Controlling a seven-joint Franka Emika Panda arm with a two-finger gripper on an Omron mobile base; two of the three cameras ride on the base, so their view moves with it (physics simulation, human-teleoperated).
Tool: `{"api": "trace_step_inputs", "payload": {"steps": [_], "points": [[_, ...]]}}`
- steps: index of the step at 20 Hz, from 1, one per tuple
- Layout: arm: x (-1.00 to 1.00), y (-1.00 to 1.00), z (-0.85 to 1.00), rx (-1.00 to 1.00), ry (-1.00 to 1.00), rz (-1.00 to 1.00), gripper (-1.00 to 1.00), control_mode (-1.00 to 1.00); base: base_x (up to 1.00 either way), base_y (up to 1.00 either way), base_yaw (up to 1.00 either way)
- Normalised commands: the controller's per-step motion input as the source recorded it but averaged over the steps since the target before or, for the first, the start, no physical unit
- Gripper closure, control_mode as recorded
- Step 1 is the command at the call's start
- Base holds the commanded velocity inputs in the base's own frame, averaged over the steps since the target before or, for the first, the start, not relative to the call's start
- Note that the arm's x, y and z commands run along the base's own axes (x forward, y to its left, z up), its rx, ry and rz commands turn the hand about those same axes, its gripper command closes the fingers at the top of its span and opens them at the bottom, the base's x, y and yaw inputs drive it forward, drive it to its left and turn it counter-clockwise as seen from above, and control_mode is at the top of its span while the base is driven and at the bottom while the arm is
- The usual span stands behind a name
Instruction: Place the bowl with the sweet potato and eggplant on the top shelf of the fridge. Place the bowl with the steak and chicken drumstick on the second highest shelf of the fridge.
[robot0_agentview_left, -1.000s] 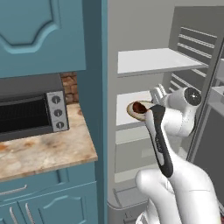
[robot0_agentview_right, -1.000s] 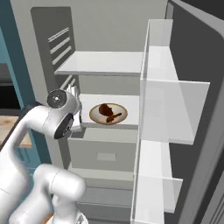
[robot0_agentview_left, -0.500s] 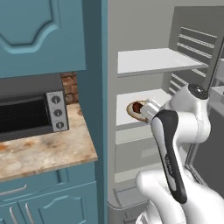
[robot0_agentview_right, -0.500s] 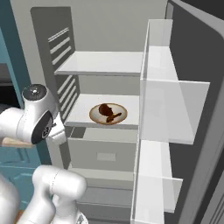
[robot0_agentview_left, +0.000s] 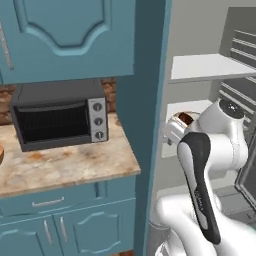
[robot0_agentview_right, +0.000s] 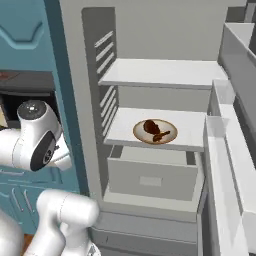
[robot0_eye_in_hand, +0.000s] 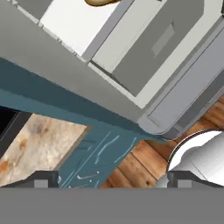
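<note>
Bowl (robot0_agentview_right: 155, 132) with steak (robot0_agentview_right: 149, 126) and chicken drumstick (robot0_agentview_right: 161, 136) sits on the second highest shelf (robot0_agentview_right: 125, 129); arm has swung away toward the counter (robot0_agentview_left: 65, 167), gripper (robot0_eye_in_hand: 111, 179) spread, empty—vegetable bowl remains.

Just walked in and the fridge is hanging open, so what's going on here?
A white robot arm is loading the fridge. A bowl with the steak and chicken drumstick sits on the second highest shelf, above the grey drawer. The top shelf holds nothing yet. The gripper is open and empty, outside the fridge, looking down past the counter and cabinets to the wooden floor.
</note>
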Motion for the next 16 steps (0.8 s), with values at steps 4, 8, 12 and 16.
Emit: {"api": "trace_step_inputs", "payload": {"steps": [4, 8, 12, 16], "points": [[0.00, 0.00, 0.00, 0.00, 0.00, 0.00, -1.00, 1.00, 0.58, 1.00, 0.18], [0.00, 0.00, 0.00, 0.00, 0.00, 0.00, -1.00, 1.00, 0.75, 1.00, 0.07], [0.00, 0.00, 0.00, 0.00, 0.00, 0.00, -1.00, 1.00, -0.07, 1.00, 0.06], [0.00, 0.00, 0.00, 0.00, 0.00, 0.00, -1.00, 1.00, -0.30, 0.92, 0.03]]}}
